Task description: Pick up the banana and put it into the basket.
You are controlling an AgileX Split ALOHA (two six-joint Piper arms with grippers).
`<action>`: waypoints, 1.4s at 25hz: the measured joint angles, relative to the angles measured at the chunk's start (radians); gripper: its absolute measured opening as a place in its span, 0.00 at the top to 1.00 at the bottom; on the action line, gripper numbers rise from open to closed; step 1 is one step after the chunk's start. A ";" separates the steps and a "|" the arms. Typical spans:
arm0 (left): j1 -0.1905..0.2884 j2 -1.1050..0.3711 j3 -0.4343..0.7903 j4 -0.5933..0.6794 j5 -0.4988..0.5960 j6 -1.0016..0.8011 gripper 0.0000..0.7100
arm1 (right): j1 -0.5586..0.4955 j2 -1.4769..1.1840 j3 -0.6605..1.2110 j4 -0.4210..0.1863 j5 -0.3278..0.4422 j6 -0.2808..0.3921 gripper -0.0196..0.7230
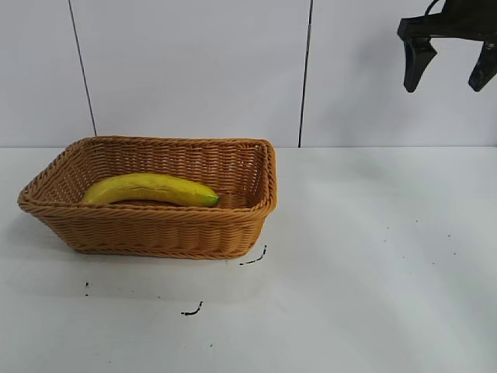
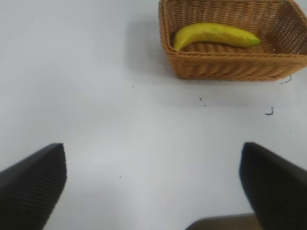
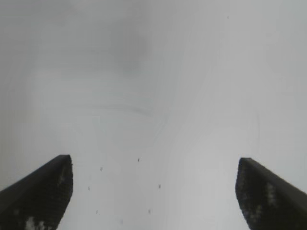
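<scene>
The yellow banana (image 1: 150,189) lies inside the tan wicker basket (image 1: 163,229) at the table's left, its greenish tip toward the right. It also shows in the left wrist view, banana (image 2: 216,34) in basket (image 2: 225,67). My right gripper (image 1: 450,78) hangs open and empty high at the upper right, far from the basket. In its own view the right gripper (image 3: 153,165) is open over bare table. My left gripper (image 2: 152,158) is open and empty, well away from the basket, and is out of the exterior view.
The white table (image 1: 373,264) carries a few small black marks (image 1: 254,259) in front of the basket. A pale panelled wall (image 1: 194,70) stands behind.
</scene>
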 joint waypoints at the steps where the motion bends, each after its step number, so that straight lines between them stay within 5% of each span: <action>1: 0.000 0.000 0.000 0.000 0.000 0.000 0.02 | 0.000 -0.049 0.055 0.000 0.000 -0.005 0.09; 7: 0.000 0.000 0.000 0.000 0.000 0.000 0.02 | 0.000 -0.396 0.434 0.000 -0.007 -0.017 0.10; 14: 0.000 0.000 0.000 0.000 0.000 0.000 0.02 | 0.000 -0.805 0.819 0.000 -0.161 -0.018 0.12; 18: 0.000 0.000 0.000 0.000 0.000 0.000 0.02 | 0.000 -1.039 0.969 0.001 -0.183 -0.018 0.12; 27: 0.000 0.000 0.000 0.000 0.000 0.000 0.02 | 0.000 -1.422 0.998 -0.008 -0.194 -0.012 0.12; 35: 0.000 0.000 0.000 0.000 0.000 0.000 0.02 | 0.000 -1.532 1.003 -0.038 -0.194 0.061 0.12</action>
